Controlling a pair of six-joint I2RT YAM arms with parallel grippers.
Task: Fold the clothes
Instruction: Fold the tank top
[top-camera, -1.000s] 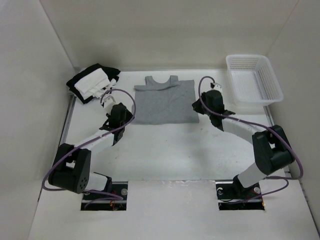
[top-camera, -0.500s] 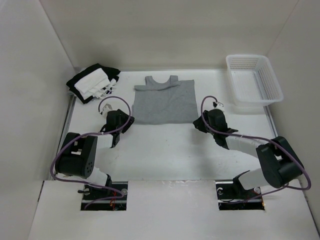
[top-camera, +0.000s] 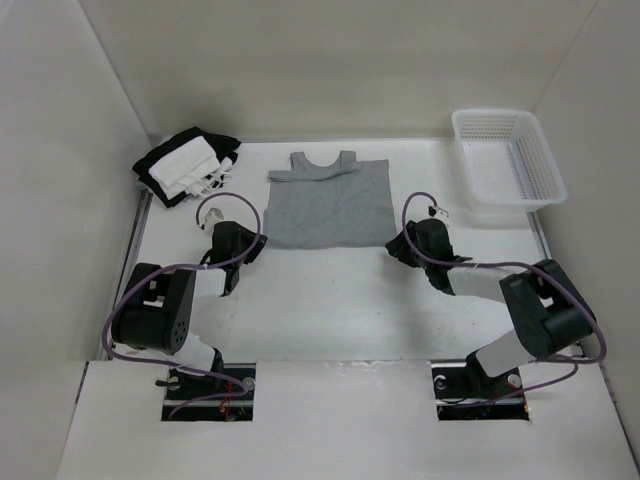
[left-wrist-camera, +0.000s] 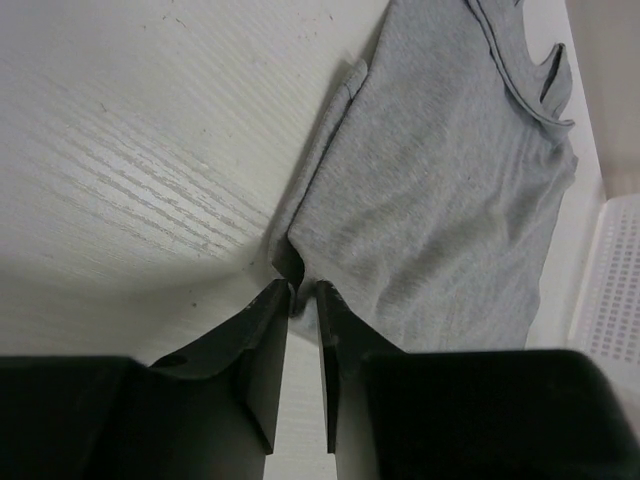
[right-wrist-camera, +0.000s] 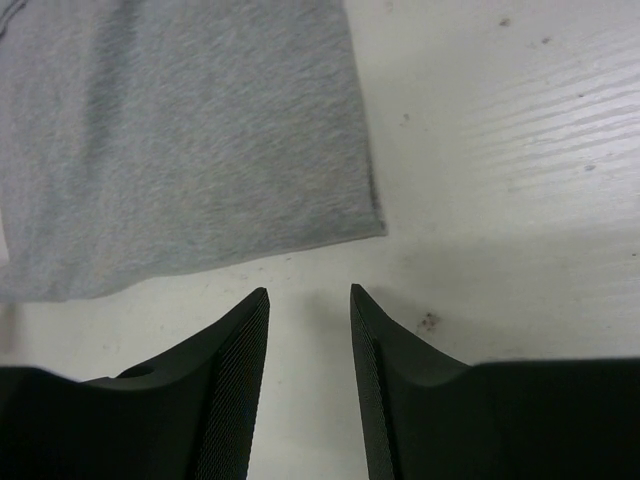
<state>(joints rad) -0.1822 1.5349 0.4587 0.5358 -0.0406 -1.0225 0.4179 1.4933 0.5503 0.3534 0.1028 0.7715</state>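
Observation:
The clothes (top-camera: 328, 205), a plain light grey knit top, lie flat at the middle back of the table with the neckline away from me. My left gripper (top-camera: 256, 244) is at the hem's left corner. In the left wrist view its jaws (left-wrist-camera: 302, 290) stand narrow, with the puckered corner of the clothes (left-wrist-camera: 440, 180) pinched between the tips. My right gripper (top-camera: 397, 245) is low beside the hem's right corner. In the right wrist view it (right-wrist-camera: 309, 293) is open with bare table between its fingers, a little short of the clothes (right-wrist-camera: 180, 140).
A black-and-white fabric bundle (top-camera: 185, 165) lies at the back left. A white mesh basket (top-camera: 508, 158) stands at the back right, its wall also showing in the left wrist view (left-wrist-camera: 612, 280). White walls enclose the table on three sides.
Both arms have folded down and drawn nearer, to the hem's corners. The left jaws have narrowed onto the left corner. The right jaws have gone from shut to open.

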